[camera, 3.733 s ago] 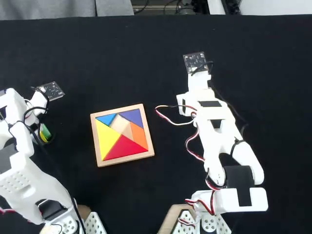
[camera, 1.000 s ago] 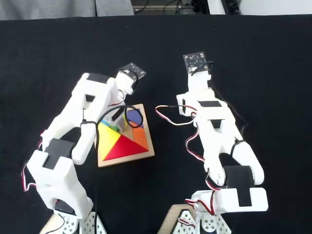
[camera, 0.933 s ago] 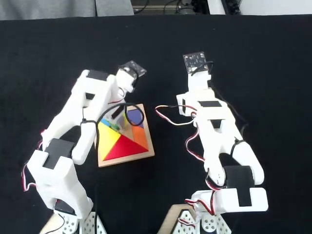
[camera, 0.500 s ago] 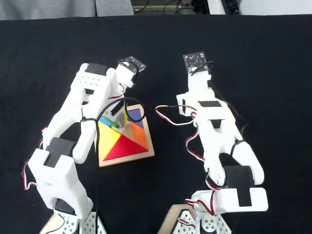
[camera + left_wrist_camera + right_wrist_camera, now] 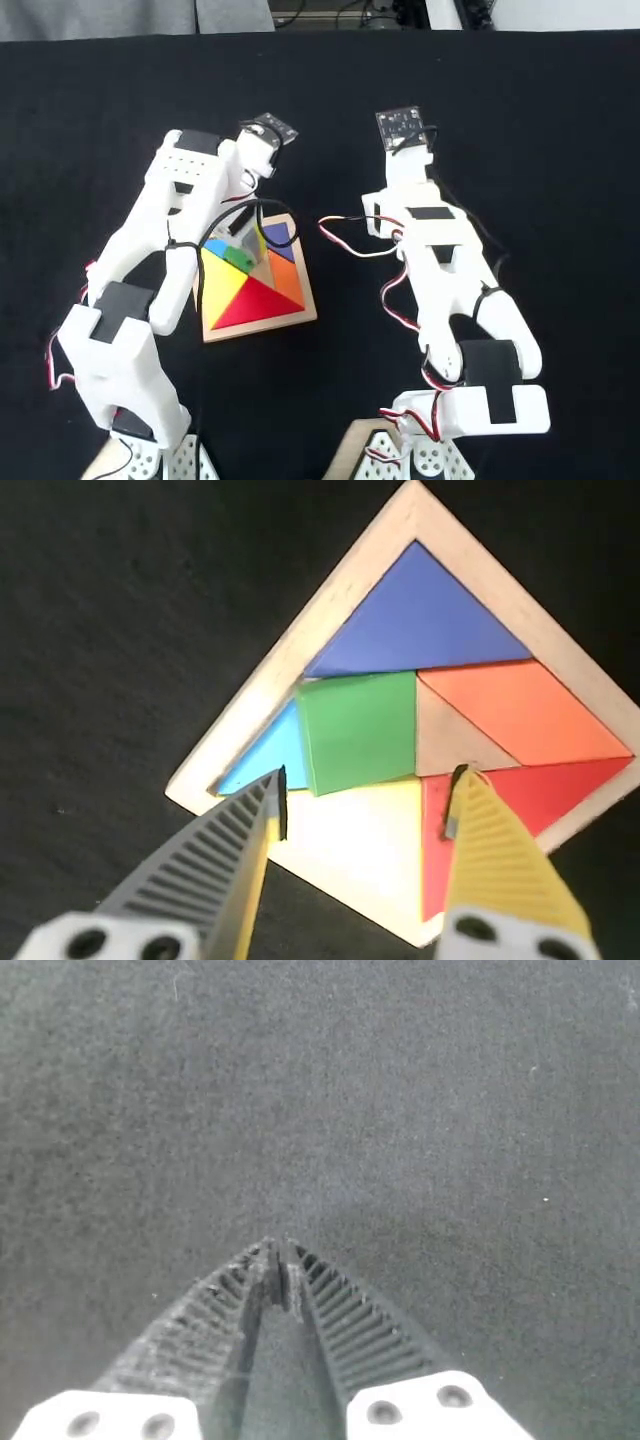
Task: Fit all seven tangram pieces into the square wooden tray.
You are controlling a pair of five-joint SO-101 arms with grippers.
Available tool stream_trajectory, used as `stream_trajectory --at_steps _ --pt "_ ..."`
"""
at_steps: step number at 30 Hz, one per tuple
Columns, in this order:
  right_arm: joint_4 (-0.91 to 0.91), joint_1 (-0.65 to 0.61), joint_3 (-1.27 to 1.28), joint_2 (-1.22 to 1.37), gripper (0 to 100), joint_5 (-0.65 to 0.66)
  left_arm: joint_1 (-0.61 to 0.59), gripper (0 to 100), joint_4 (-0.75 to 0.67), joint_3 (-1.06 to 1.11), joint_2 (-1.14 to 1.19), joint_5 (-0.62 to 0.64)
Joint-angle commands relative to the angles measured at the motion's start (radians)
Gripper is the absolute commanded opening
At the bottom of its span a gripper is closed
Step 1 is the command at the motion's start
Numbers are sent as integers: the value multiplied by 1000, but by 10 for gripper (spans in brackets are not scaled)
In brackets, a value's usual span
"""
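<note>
Having swung in over the wooden tray (image 5: 340, 585), left gripper (image 5: 366, 792) is now released, green square (image 5: 358, 730) dropped mid-tray. Right gripper (image 5: 278, 1265) clenched, empty. All seven look in, green maybe not flush.

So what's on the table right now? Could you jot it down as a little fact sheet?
Setting: square wooden tray on a black table
Inside: blue triangle, orange piece, red piece, yellow piece, light-blue piece, green square
Pale triangle: piece or bare tray floor, cannot tell
Left gripper: open, over the green square
Right gripper: shut, over bare table
</note>
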Motion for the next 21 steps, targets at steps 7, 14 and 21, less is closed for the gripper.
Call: stream_trajectory --at_steps 7,14,21 --pt "-17 8 -62 -1 11 -2 -134 266 -170 -12 28 -23" --pt "-20 9 -62 -1 11 0 -111 266 -189 7 75 -21" --pt "-20 9 -62 1 11 0 -119 266 -181 4 77 -18"
